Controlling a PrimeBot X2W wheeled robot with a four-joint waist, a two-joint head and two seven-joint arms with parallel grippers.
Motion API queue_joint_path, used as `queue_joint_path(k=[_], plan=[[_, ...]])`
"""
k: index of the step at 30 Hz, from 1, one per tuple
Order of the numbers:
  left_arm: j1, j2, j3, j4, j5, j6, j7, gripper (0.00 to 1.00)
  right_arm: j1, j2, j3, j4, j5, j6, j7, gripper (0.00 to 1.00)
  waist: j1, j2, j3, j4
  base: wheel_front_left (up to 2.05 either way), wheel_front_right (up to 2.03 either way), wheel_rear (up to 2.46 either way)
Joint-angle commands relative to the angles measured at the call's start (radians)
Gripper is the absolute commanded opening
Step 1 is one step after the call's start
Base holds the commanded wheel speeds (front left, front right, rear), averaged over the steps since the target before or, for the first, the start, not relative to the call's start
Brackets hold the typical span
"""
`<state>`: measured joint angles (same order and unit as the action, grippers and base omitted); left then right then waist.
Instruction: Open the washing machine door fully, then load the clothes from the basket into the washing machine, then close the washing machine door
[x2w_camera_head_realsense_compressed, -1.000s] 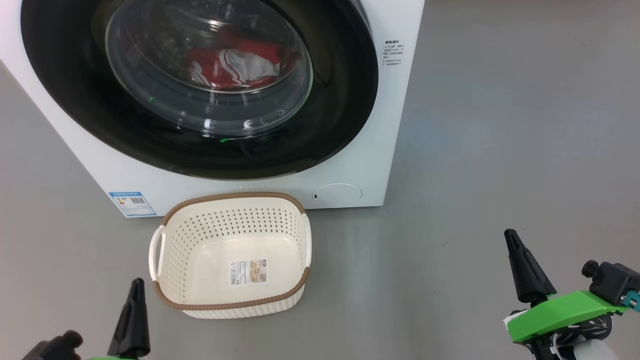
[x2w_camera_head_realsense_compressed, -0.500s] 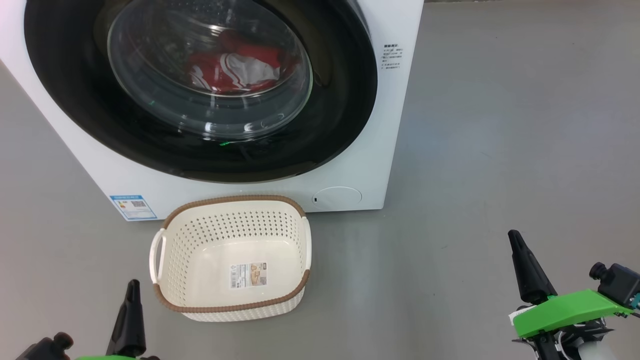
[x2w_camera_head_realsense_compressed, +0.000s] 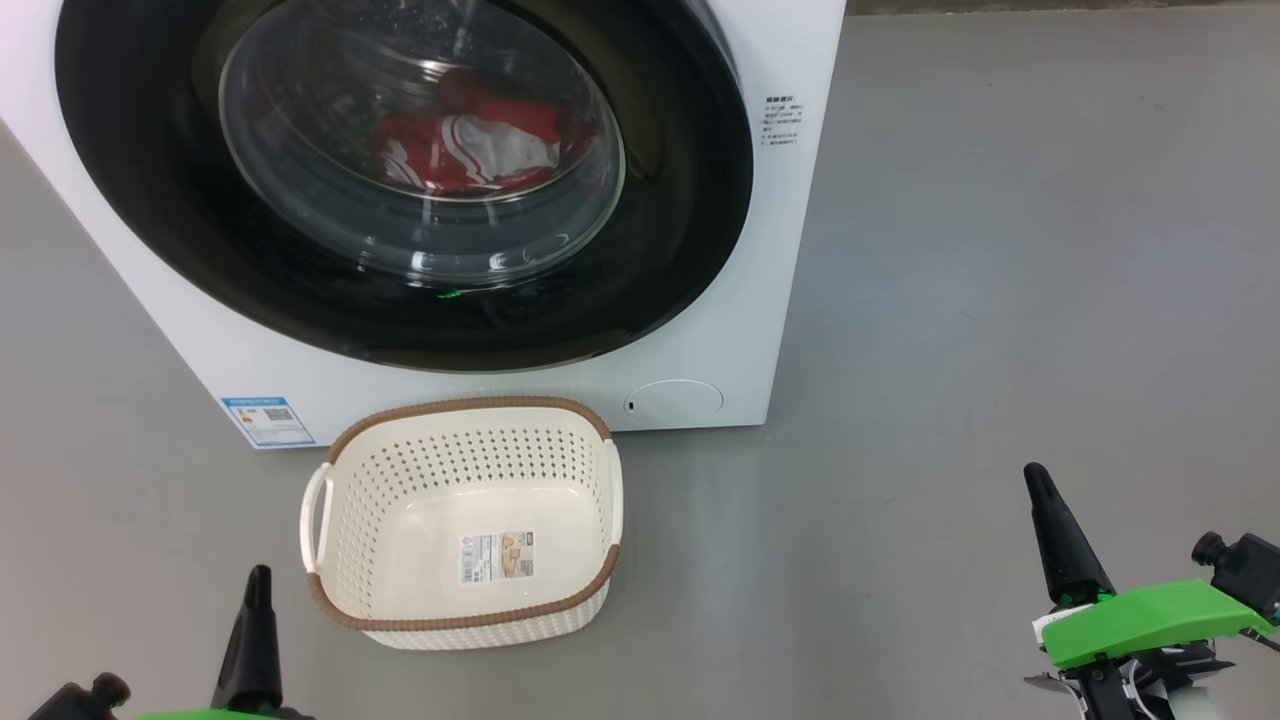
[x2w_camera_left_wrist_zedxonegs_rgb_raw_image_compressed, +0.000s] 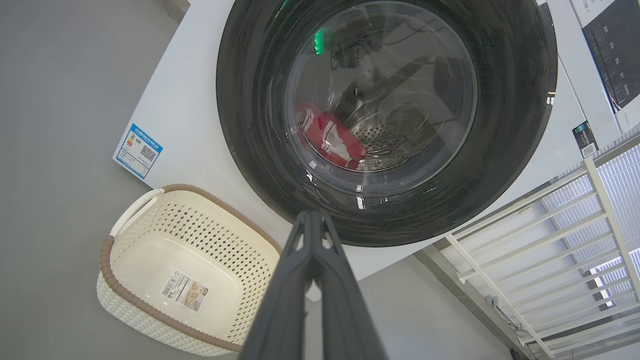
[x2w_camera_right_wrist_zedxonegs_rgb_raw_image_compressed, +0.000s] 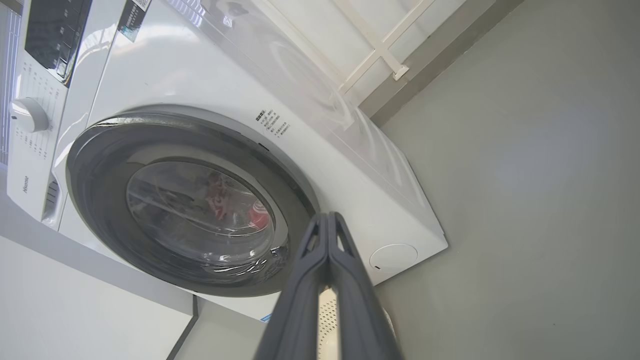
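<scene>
— Grey floor (x2w_camera_head_realsense_compressed: 950, 300) takes the right half of the head view. Where is the washer (x2w_camera_head_realsense_compressed: 790, 250)?
— At the upper left. Its door (x2w_camera_head_realsense_compressed: 680, 250) is closed, flat against the white front.
— And the clothes (x2w_camera_head_realsense_compressed: 470, 150)?
— Inside the drum. I see them red and white through the glass, at the upper centre.
— The basket (x2w_camera_head_realsense_compressed: 465, 405)?
— It stands on the floor just below the washer, at the lower centre-left. A paper label (x2w_camera_head_realsense_compressed: 497, 556) lies on its bottom.
— And the grippers?
— Left gripper (x2w_camera_head_realsense_compressed: 258, 580) is at the lower left, right gripper (x2w_camera_head_realsense_compressed: 1035, 480) at the lower right. Both have their fingers pressed together and hold nothing. Both are apart from the basket.
</scene>
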<state>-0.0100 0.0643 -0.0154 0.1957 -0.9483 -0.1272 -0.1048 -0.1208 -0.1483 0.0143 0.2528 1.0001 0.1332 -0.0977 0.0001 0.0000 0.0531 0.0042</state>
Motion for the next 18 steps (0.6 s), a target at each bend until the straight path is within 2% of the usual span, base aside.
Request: queue_joint_path(k=[1,18], plan=[[-0.045,0.019,0.024,-0.016,-0.029,-0.002,0.009,0.0,-0.006,-0.002,-0.001,-0.022,0.023,-0.001,0.006,0.0,-0.0001,0.0,-0.001,0.0,0.0,0.0,0.0],[-0.058,0.017,0.042,0.001,-0.203,-0.002,0.056,0.0,-0.001,0.021,-0.029,-0.019,0.182,-0.002,0.056,0.0,-0.0001,0.0,-0.014,-0.001,0.0,0.0,0.0]])
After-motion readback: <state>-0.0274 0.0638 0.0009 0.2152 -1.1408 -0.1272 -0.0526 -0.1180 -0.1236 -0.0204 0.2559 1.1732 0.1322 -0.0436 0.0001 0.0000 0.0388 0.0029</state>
